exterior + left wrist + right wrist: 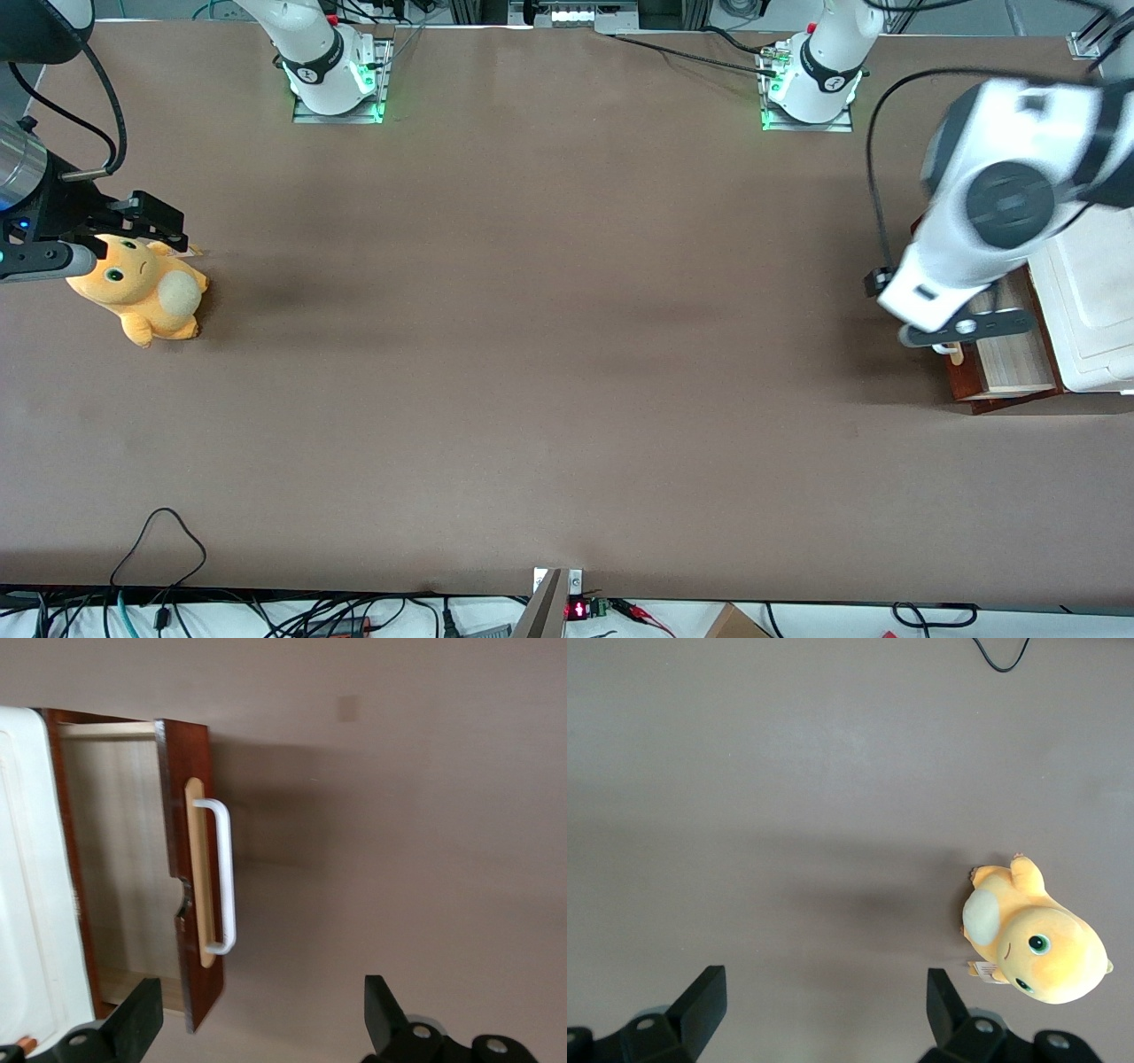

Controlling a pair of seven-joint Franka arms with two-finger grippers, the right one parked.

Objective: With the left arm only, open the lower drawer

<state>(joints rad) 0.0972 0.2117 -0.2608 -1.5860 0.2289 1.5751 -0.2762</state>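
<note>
The lower drawer (1010, 361) stands pulled out of the white cabinet (1094, 319) at the working arm's end of the table, with its pale wood inside showing. In the left wrist view its dark red-brown front (182, 797) carries a white loop handle (227, 877) on a tan strip. The left arm's gripper (261, 1028) is open and empty. It hovers above the table just in front of the drawer front and is apart from the handle. In the front view the gripper (964, 328) sits under the white arm (1001, 204), above the drawer's front edge.
The white cabinet top (27, 886) borders the open drawer. An orange plush toy (146, 288) lies at the parked arm's end of the table and also shows in the right wrist view (1036, 948). A black cable loop (159, 540) lies near the table edge closest to the front camera.
</note>
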